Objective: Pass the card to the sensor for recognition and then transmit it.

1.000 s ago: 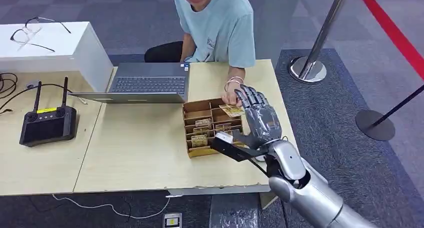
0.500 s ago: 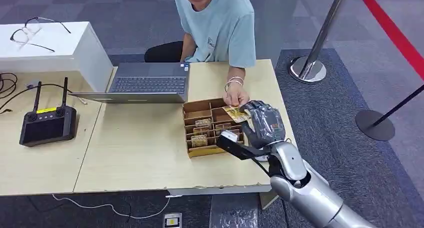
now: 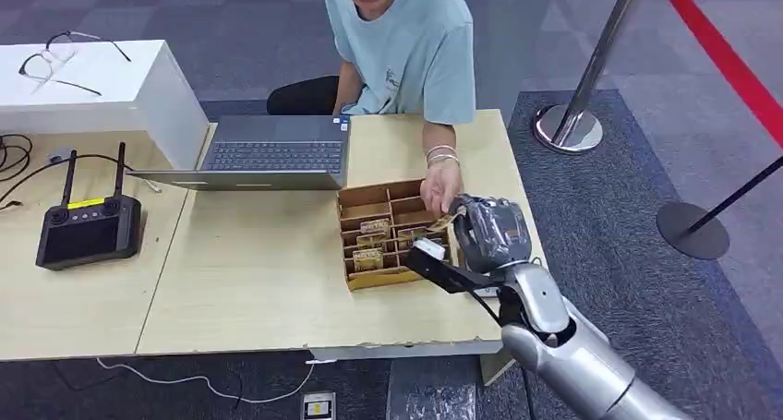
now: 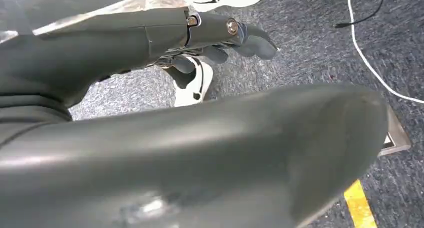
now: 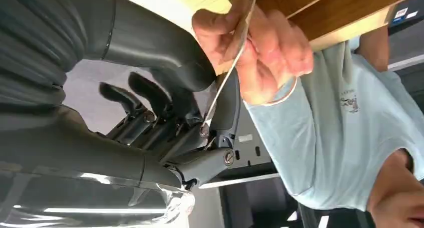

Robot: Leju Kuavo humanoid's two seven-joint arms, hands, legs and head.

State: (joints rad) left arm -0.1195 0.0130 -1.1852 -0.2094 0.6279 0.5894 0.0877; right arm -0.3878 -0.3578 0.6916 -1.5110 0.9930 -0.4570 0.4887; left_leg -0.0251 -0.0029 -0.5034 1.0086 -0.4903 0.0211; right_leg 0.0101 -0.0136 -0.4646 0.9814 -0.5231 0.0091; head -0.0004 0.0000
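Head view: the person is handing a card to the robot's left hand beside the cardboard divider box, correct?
Not quite: it is the right hand that meets the person's hand and the card beside the cardboard divider box, as the head view shows.

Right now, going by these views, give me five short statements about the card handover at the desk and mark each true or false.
1. The person's hand holds a card at the right hand. True.
2. The laptop is closed. False: it lies open, keyboard showing.
3. The cardboard organizer holds several cards. True.
4. The black controller sits inside the organizer. False: it lies on the neighbouring table, far to the left.
5. The left hand rests on the desk. False: it hangs above carpet.
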